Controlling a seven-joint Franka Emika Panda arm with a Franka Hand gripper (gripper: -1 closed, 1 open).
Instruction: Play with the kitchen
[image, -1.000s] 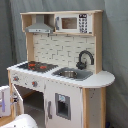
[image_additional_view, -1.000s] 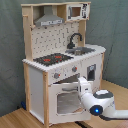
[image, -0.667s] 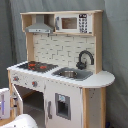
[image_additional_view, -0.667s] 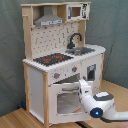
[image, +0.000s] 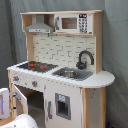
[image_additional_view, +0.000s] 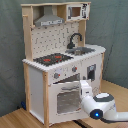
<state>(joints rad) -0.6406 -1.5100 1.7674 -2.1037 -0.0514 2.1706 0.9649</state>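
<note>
From the second exterior view I've got the kitchen (image_additional_view: 60, 60) standing on a wood tabletop (image_additional_view: 15, 120). Grey hood (image_additional_view: 49, 21) top left, microwave (image_additional_view: 76, 11) top right. Hob (image_additional_view: 52, 59) w/ red rings sits left of the sink (image_additional_view: 87, 49); black faucet (image_additional_view: 75, 40) behind it. Arm (image_additional_view: 102, 106) is low right, its white head right up against the oven door (image_additional_view: 64, 97). Pincer hidden, can't read it.
</note>
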